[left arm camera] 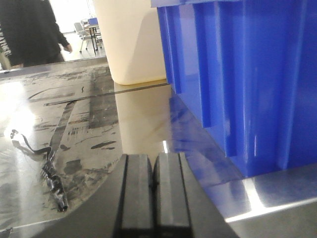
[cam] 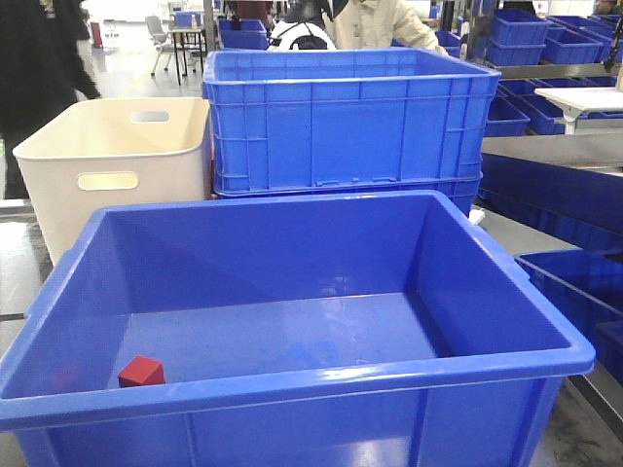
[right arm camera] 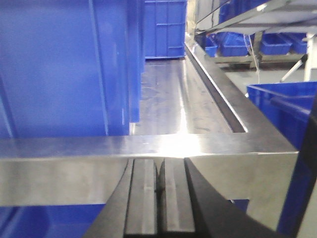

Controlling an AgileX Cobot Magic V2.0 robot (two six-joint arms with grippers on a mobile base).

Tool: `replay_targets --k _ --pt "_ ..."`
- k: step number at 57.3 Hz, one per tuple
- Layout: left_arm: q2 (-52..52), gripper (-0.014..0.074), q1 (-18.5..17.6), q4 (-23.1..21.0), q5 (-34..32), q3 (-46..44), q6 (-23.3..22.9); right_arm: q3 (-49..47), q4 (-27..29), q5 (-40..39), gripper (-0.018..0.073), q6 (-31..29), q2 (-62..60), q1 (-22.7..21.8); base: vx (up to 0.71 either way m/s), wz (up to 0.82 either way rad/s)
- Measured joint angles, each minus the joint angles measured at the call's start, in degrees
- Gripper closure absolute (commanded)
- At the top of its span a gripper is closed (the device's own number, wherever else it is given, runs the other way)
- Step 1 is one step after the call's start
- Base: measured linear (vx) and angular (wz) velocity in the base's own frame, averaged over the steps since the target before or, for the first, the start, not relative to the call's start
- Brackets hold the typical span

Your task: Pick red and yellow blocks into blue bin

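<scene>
A small red cube (cam: pixel 142 371) sits on the floor of the wide blue bin (cam: pixel 292 375), tucked into its near left corner just behind the front wall, in the front-facing view. The rest of the bin's floor that shows is bare; the yellow brick appears in none of the three views. Behind the bin stand a cream tub (cam: pixel 112 151) with handle slots, at far left, and a taller ribbed blue crate (cam: pixel 346 122), in the middle (more blue trays line the shelving beyond). The left gripper (left arm camera: pixel 153 191) hangs low over a scuffed metal tabletop (left arm camera: pixel 64 124) beside a blue wall, its jaws pressed together on nothing. The right gripper (right arm camera: pixel 159 201), likewise closed and empty, is held just near the table's steel edge rail (right arm camera: pixel 148 148).
</scene>
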Motion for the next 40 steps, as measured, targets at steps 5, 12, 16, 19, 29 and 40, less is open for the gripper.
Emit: replay_targets --k 5,12,16,19,29,40 --pt "0.0 0.0594 0.0 0.0 0.05 0.0 0.0 0.1 -0.49 0.37 0.057 0.01 0.0 0.0 0.0 0.0" --pt "0.0 0.0594 0.0 0.0 0.05 0.0 0.0 0.1 -0.53 0.5 0.057 0.06 0.0 0.0 0.0 0.0" --pt "0.0 0.0594 0.0 0.0 0.05 0.0 0.0 0.1 -0.68 0.5 0.057 0.06 0.0 0.0 0.0 0.0" --pt "0.0 0.0594 0.0 0.0 0.05 0.0 0.0 0.1 -0.68 0.5 0.057 0.06 0.0 0.0 0.0 0.0" --pt "0.0 0.0594 0.0 0.0 0.05 0.0 0.0 0.1 -0.7 0.55 0.057 0.06 0.0 0.0 0.0 0.0" --pt "0.0 0.0594 0.0 0.0 0.05 0.0 0.0 0.1 -0.7 0.67 0.057 0.06 0.0 0.0 0.0 0.0"
